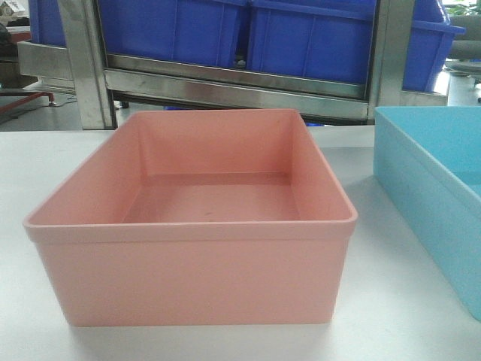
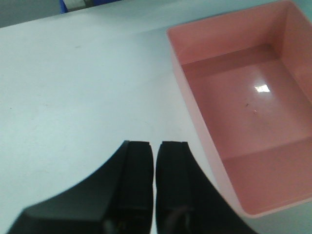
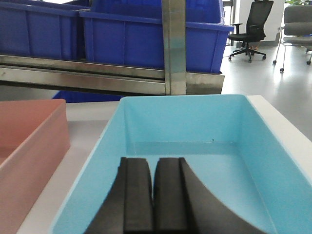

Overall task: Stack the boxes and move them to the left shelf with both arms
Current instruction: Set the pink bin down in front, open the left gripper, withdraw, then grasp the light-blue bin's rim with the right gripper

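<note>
Your pink box (image 1: 188,226) and blue box (image 1: 428,173) sit side by side on the table (image 1: 45,165), apart and unstacked. Your left fingers (image 2: 139,180) are together and empty, just beside the pink box's outer wall. Your right fingers (image 3: 136,195), also together, hang over the blue box, likely to lift it first.

salmon-pink box (image 1: 188,278) | light-blue box (image 3: 195,126) | dark-blue bins (image 1: 301,37) | white table (image 2: 73,87) | black left pincer (image 2: 156,144) | black right pincer (image 3: 152,161)

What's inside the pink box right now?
Nothing: the pink box is empty, just tiny specks on its floor. Its near wall hides some floor in the front view only.
</note>
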`<state>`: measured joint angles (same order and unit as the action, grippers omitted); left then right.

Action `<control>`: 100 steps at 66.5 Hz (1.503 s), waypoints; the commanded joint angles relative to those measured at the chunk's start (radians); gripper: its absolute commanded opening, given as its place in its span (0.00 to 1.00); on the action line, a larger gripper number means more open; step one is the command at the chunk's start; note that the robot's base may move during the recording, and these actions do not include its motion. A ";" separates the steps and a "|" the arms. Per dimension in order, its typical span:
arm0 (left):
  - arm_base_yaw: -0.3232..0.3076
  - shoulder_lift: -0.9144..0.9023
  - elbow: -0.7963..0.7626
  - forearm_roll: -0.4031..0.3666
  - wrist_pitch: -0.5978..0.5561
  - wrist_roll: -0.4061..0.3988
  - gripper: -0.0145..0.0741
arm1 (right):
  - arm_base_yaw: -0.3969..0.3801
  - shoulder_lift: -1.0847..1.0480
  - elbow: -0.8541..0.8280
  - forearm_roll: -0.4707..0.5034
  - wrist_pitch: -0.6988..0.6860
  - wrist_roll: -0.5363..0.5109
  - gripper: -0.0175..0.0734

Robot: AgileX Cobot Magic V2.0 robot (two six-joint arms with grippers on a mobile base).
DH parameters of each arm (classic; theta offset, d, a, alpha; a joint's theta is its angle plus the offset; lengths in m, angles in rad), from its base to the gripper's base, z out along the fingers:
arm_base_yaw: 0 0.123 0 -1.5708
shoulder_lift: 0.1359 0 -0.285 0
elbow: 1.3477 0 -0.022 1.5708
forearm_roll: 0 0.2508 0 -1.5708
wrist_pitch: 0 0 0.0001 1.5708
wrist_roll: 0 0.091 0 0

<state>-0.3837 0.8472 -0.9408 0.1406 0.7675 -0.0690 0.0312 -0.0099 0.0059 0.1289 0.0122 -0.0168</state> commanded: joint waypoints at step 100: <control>-0.005 -0.239 0.264 0.030 -0.370 0.001 0.15 | -0.378 1.567 -1.381 -0.119 0.836 -0.312 0.78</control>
<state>-0.3837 0.6082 -0.6491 0.1710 0.4804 -0.0690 -0.3381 1.5426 -1.3433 0.0154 0.9356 -0.3067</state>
